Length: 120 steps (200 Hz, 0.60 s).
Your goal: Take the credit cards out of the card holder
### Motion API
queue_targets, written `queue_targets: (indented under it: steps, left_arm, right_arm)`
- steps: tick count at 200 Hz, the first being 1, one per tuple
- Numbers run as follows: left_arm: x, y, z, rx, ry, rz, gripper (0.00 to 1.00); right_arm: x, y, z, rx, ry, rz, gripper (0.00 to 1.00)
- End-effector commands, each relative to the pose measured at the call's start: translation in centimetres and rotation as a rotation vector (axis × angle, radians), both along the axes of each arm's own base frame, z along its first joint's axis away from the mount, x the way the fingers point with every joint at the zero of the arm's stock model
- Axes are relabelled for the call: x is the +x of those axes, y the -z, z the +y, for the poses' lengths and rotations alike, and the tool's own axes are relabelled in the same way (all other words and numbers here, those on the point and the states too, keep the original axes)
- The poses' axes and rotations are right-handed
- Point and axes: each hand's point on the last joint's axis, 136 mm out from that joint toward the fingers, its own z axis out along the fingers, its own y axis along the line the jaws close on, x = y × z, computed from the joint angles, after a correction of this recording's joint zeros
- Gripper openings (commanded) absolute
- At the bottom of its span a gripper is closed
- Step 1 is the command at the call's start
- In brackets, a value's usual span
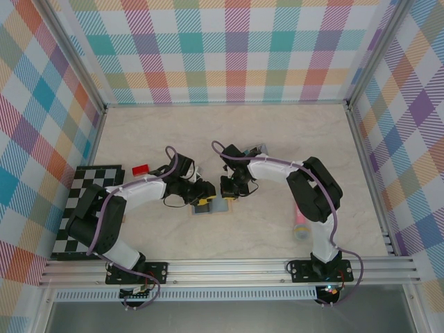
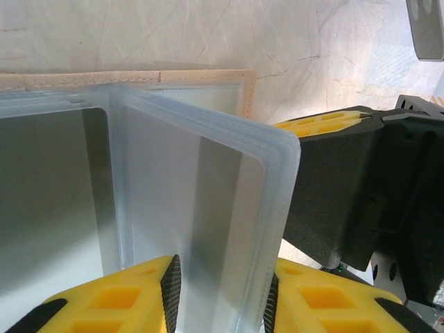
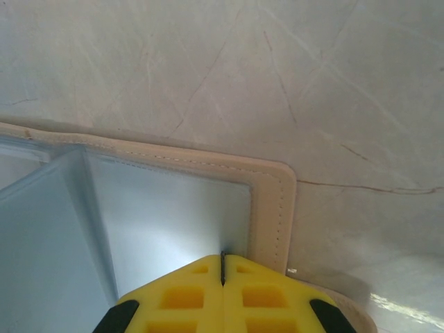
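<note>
On marbled tabletop [image 1: 229, 132], plaid walls [image 1: 229, 48] around, card holder [image 1: 216, 207] seemingly open

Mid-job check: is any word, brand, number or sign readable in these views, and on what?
None can be read.
Red card: too small in the top view to show any print.
Card holder: its clear sleeves and tan edge show no lettering in the wrist views.
Checkered board: squares only.
</note>
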Motion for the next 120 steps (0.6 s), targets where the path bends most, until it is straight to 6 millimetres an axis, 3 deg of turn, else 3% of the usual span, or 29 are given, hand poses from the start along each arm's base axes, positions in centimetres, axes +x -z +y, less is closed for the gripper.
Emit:
queue_targets:
  steps: [1, 70, 120]
  left_arm:
    - [0.2, -1.0, -0.8, -0.037, 0.014, -0.022, 0.37]
    - [0.8, -0.6, -1.7, -0.089, -0.007, -0.013, 0.43]
    - [1.0, 0.6, 1.3, 0.063, -0.086, -0.027, 0.39]
  right_arm:
    - [0.4, -1.9, -0.8, 0.004, 0.030, -0.059, 0.03]
    - [1.7, -5.9, -2.6, 0.043, 0.107, -0.202, 0.10]
    - [0.8, -5.7, -1.0, 0.107, 0.028, -0.150, 0.13]
